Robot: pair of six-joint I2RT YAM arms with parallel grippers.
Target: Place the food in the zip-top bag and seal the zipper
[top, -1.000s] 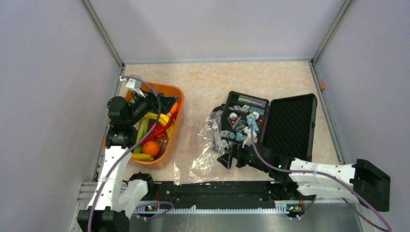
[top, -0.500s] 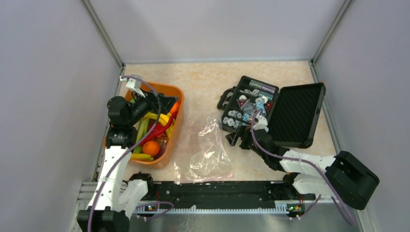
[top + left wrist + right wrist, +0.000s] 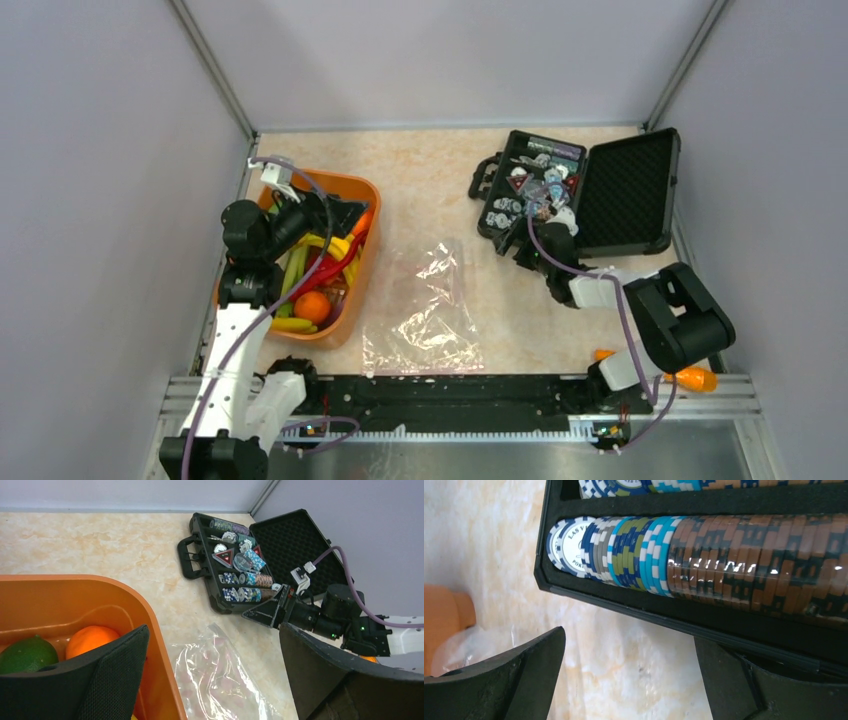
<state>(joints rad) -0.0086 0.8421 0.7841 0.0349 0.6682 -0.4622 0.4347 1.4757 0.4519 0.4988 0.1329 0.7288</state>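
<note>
Clear, crinkly zip-top bag (image 3: 425, 315) lying flat on the marbled table (image 3: 420, 165) just right of the orange tub (image 3: 363, 262), bare room to its right and behind it. Glossy toy food (image 3: 312, 305) sitting heaped in the tub. Left gripper (image 3: 214, 629) hanging over the tub, jaws spread, carrying nothing. Right gripper (image 3: 628, 635) gaping empty at the black foam-lined case (image 3: 625, 190) holding ridged chips (image 3: 684, 555), well right of the tub.

The only lettering I can read is on the white face of the end poker chip (image 3: 573, 545), in the row inside the black case (image 3: 624, 606): "LAS V" above "POK", both cut off by the neighbouring chip. Everything else is too small.
</note>
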